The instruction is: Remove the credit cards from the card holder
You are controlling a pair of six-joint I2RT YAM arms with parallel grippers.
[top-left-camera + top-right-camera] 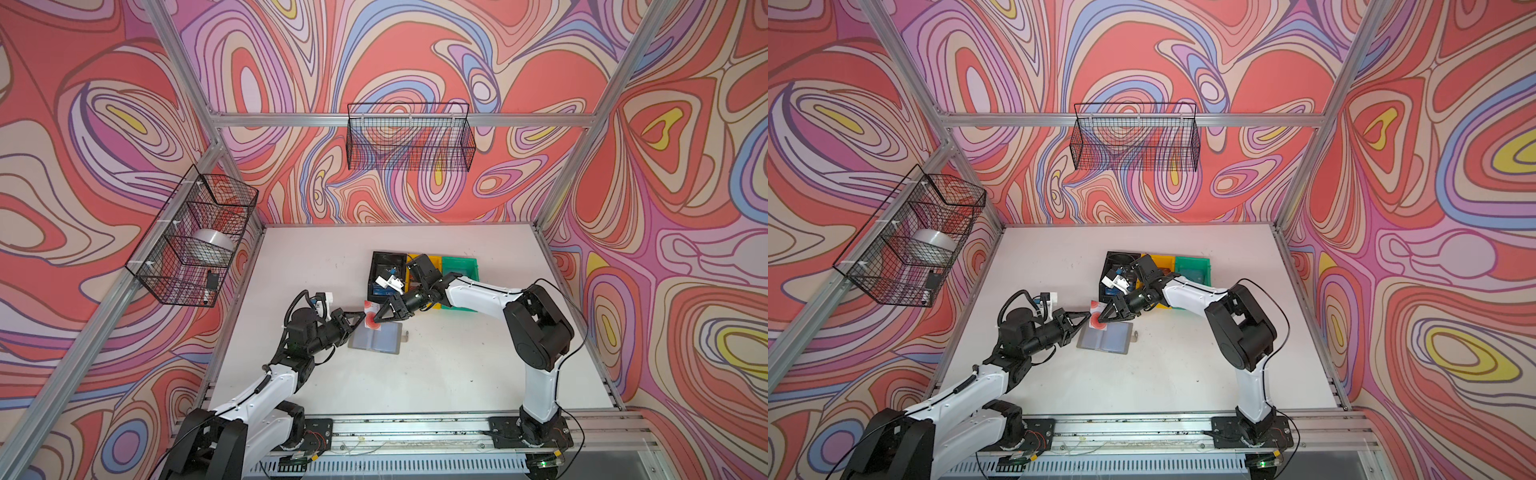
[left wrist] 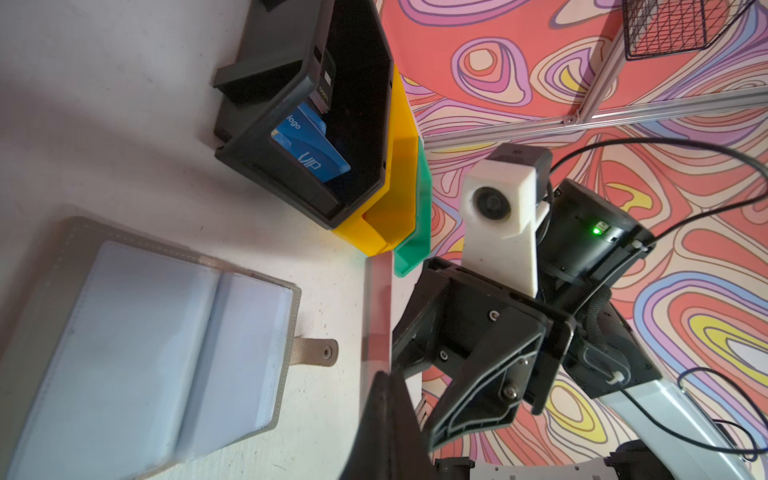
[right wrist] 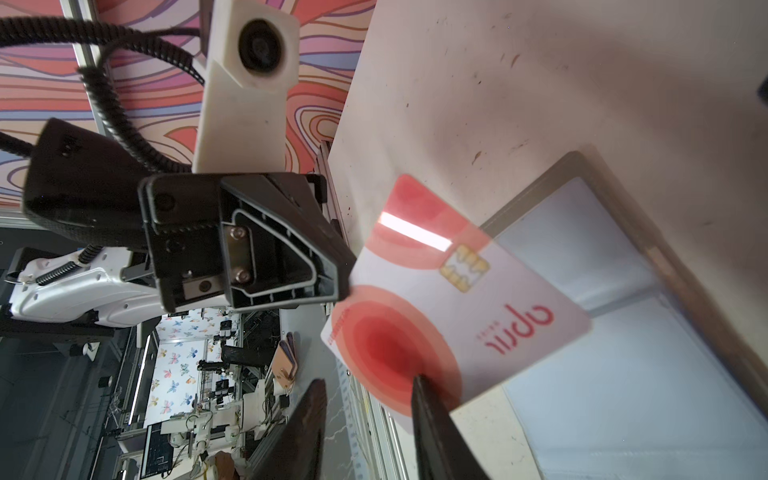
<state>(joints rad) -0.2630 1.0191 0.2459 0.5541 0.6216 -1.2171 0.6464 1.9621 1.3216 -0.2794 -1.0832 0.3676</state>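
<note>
Card holder [image 1: 376, 343] lies open on the table [image 1: 457, 374], seemingly emptied: blue card [image 2: 309, 145] in the far black bin [image 2: 266, 83], pale card [image 3: 478, 299] clenched in my left fingers [image 1: 354, 318] above it, right fingers [image 3: 436, 428] parted alongside.

Pale card [image 1: 1096, 307] between left tool [image 1: 1089, 315] and right tool [image 1: 1100, 321]

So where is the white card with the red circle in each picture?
Top view: white card mid-table, over the card holder's far edge.
Top view: same place.
Left wrist: edge-on, near the holder's strap.
Right wrist: face-on, over the holder.
Shared landmark: the card holder.
</note>
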